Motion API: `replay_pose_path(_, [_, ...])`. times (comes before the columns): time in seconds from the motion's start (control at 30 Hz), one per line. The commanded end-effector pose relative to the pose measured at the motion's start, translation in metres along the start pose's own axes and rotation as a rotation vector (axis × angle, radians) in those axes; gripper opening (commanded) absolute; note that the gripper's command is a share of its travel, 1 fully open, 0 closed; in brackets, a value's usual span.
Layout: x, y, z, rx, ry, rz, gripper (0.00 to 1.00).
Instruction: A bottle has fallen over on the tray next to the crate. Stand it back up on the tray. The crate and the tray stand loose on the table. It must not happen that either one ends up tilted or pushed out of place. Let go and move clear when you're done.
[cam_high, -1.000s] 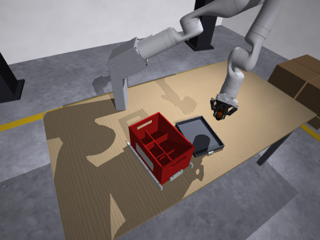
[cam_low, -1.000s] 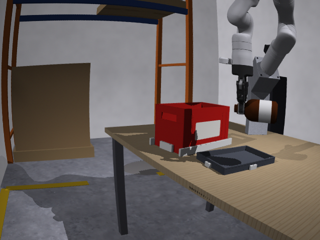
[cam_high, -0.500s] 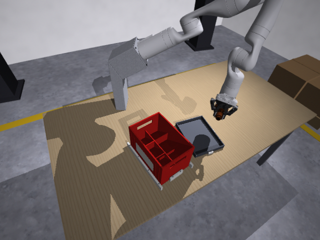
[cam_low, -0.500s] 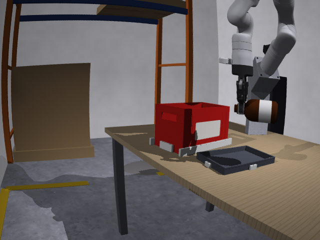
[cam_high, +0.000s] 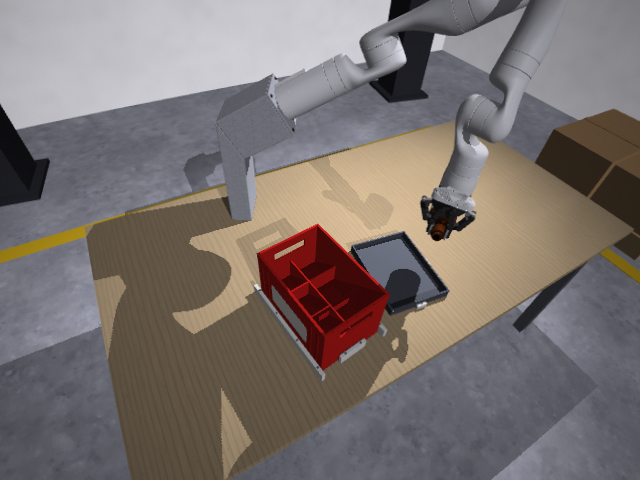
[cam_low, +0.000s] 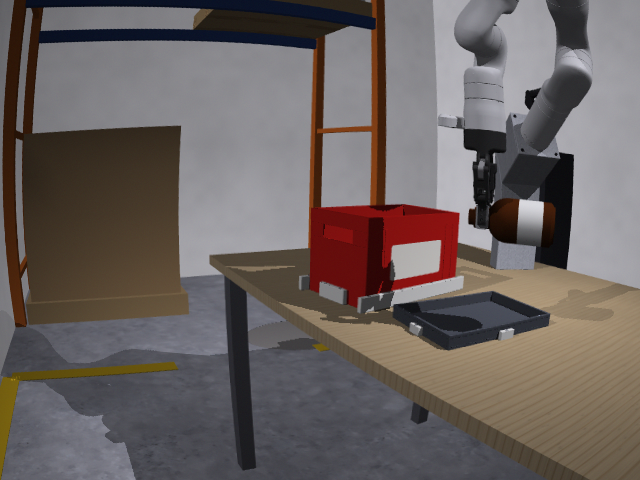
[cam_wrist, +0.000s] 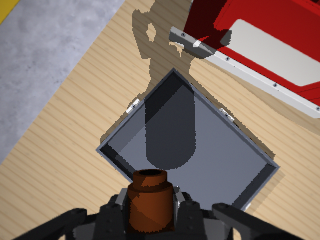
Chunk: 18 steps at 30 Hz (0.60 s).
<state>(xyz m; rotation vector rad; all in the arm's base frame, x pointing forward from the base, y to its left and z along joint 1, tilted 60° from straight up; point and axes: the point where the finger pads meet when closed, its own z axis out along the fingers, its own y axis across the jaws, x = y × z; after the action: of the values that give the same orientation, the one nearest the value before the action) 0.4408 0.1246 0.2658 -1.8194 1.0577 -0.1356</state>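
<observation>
A brown bottle (cam_high: 438, 228) (cam_low: 505, 221) (cam_wrist: 150, 204) with a white label lies level in the air, well above the table. Its neck points toward the front table edge and its body toward the robot's base side. My gripper (cam_high: 444, 225) (cam_low: 481, 219) (cam_wrist: 150, 198) points down and is shut on the bottle's neck. The dark grey tray (cam_high: 433, 277) (cam_low: 493, 338) (cam_wrist: 226, 119) lies below with nothing in it but a shadow. In the wrist view only the bottle's neck and shoulder show. The red crate (cam_high: 353, 330) (cam_low: 338, 263) (cam_wrist: 300, 30) stands upright beside the tray.
Light grey strips (cam_high: 289, 333) (cam_low: 410, 295) (cam_wrist: 250, 70) run along the crate's foot. Small light clips (cam_high: 421, 305) (cam_low: 506, 333) (cam_wrist: 133, 105) sit at the tray's outer sides. The wooden table (cam_high: 496, 248) (cam_low: 578, 382) (cam_wrist: 65, 120) has its front edge near crate and tray.
</observation>
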Motion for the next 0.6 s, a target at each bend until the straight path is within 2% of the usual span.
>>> replay_pose_path(0.0, [0.0004, -0.0001, -0.0003, 0.000, 0.001, 0.001, 0.00])
replay_pose_path(0.57, [0.0004, -0.0001, -0.0003, 0.001, 0.001, 0.142, 0.00])
